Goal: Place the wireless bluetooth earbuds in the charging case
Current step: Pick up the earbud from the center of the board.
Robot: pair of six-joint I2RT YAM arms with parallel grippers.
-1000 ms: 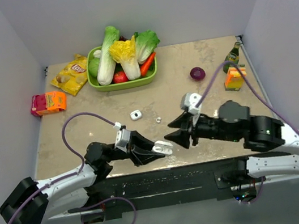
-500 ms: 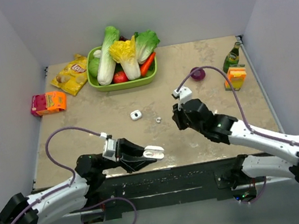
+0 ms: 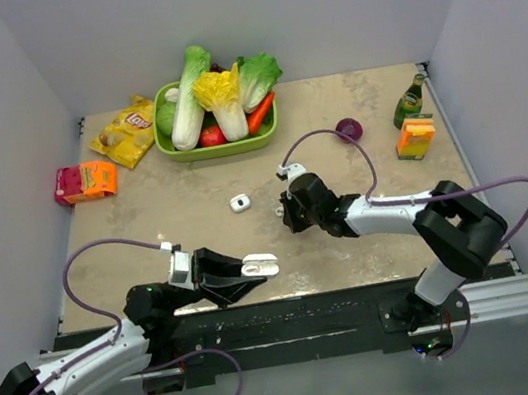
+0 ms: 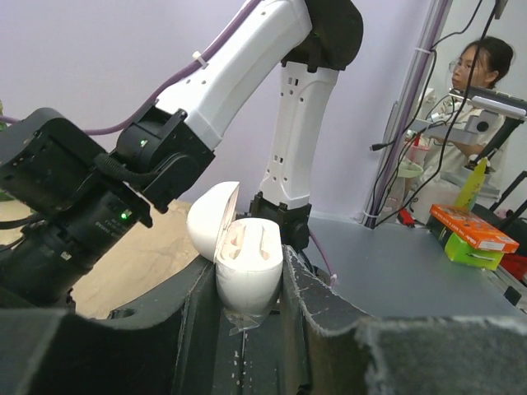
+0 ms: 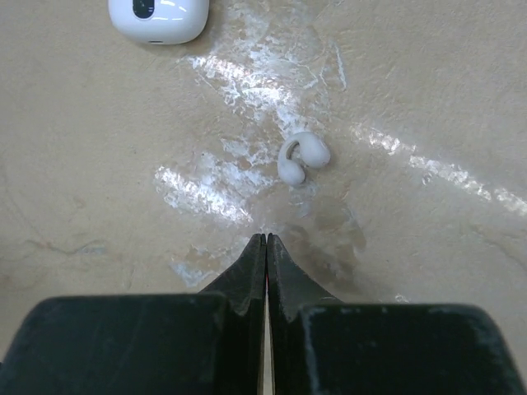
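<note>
The left gripper (image 3: 244, 271) pinched the open charging case (image 4: 245, 270) between its fingers, near the 6 o'clock edge of the table (image 3: 191, 184). In the left wrist view the lid was tipped back toward 10 o'clock. The right gripper (image 5: 265, 240) was pressed together and held nothing, its tips low over the tabletop. One earbud (image 5: 301, 157) lay loose just beyond those tips at 1 o'clock in the right wrist view, not touching them. A small white pebble-shaped piece with a dark mark (image 5: 158, 15) lay farther off at 11 o'clock. A green tray (image 3: 220, 148) of vegetables sat at the table's 12 o'clock.
</note>
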